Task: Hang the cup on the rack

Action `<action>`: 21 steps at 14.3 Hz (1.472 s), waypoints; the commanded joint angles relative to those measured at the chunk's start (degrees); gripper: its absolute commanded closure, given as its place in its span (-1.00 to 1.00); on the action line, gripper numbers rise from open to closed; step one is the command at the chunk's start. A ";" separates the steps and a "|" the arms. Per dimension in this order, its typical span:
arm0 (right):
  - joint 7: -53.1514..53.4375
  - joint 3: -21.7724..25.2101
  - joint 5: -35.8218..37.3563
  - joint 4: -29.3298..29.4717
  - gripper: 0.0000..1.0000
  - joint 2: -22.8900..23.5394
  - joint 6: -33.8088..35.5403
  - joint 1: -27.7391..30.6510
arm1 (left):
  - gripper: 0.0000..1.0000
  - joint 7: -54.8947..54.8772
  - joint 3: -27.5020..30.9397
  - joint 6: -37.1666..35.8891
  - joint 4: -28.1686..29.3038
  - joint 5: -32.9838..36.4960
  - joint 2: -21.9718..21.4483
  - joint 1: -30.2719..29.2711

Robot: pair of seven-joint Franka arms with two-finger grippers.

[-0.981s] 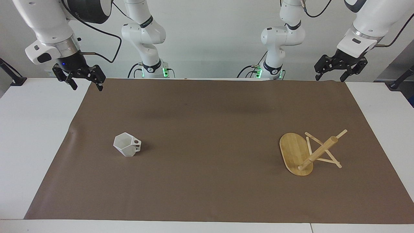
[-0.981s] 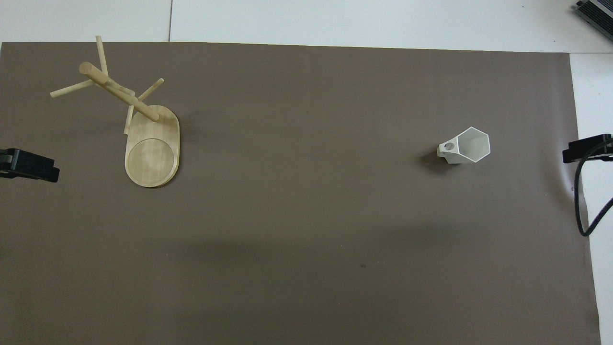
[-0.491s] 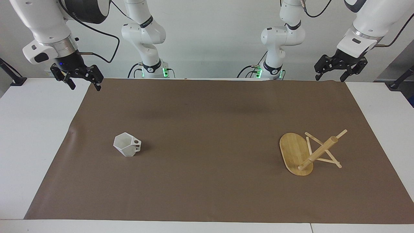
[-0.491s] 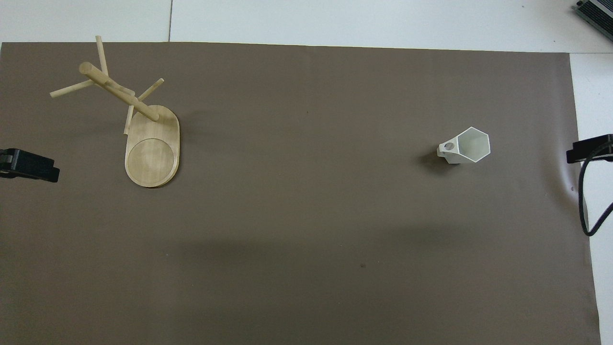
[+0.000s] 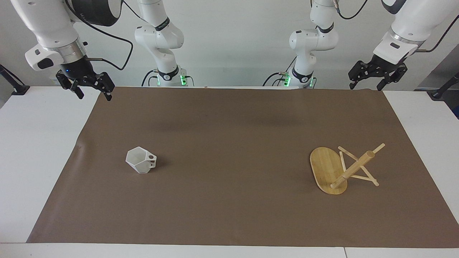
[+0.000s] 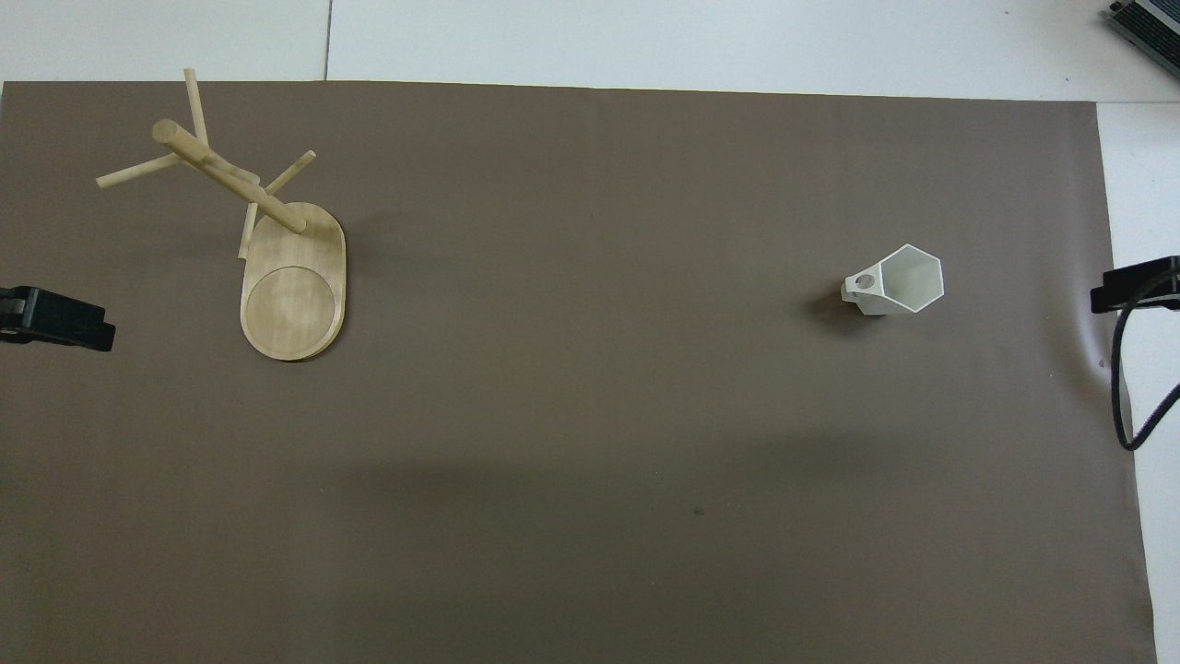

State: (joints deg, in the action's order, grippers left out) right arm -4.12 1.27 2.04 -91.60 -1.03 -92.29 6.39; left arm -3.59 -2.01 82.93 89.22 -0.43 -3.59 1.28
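Note:
The white faceted cup [image 5: 141, 164] [image 6: 896, 281] stands mouth up on the brown mat toward the right arm's end of the table, its handle pointing to the table's middle. The bamboo rack [image 5: 340, 170] [image 6: 267, 240] stands on its oval base toward the left arm's end, with its pegs bare. My right gripper [image 5: 94, 94] hangs open and empty high over the middle of the mat's end by the cup. My left gripper [image 5: 366, 86] hangs open and empty high over the middle of the other end, by the rack. Both are well apart from cup and rack. In the overhead view only one black finger of each shows.
The brown mat [image 5: 229, 125] covers most of the white table [image 5: 36, 143]. A black cable [image 6: 1120, 387] from the right arm loops over the mat's edge at that end. A dark device [image 6: 1148, 23] sits at the table's corner farthest from the robots.
The right gripper has barely moved. The left gripper, cup and rack have not moved.

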 commanded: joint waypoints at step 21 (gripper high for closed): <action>0.34 -0.66 0.16 -0.77 -1.00 -1.08 0.79 0.38 | -1.00 0.34 0.42 0.92 1.84 1.04 -1.24 0.91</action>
State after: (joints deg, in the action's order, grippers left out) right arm -4.12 1.04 2.04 -91.60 -1.03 -92.28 6.36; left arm -3.59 -2.01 82.99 89.55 -0.43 -3.62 1.28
